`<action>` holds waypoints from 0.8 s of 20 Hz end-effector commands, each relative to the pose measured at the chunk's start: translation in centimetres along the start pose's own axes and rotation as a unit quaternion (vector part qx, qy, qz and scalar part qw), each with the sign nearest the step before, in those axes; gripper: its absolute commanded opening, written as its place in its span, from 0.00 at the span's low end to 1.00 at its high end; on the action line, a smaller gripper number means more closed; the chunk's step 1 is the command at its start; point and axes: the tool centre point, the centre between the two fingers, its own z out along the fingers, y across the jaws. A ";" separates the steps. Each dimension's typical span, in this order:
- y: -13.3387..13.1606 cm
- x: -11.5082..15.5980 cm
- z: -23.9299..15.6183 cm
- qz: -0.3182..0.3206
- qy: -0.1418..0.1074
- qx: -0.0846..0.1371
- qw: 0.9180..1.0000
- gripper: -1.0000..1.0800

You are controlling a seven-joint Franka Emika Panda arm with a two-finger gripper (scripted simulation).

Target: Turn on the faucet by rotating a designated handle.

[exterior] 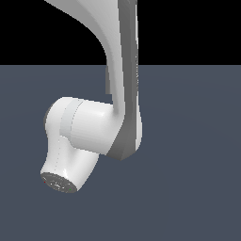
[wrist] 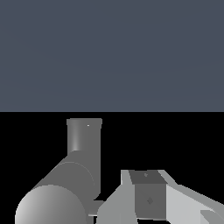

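While only one pincer (wrist: 151,199) finger (wrist: 148,192) shows in the wrist view, its opening cannot be told. Just beside it stands one faucet (wrist: 65,183), matte grey, cylindrical, with an upright tube. One white arm (exterior: 94,127) fills the exterior view above grey floor (exterior: 197,188).

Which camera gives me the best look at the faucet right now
The wrist view. The grey faucet shows close up there as grey cylinders, beside the gripper. The exterior view shows only a small grey sliver of it, behind the white robot arm over the dark floor.
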 end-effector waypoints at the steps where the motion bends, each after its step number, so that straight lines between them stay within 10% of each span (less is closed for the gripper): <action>1: 0.5 -1.1 0.0 0.001 -0.004 -0.002 1.000 0.00; 16: -1.4 -5.2 0.0 0.001 -0.004 -0.002 1.000 0.00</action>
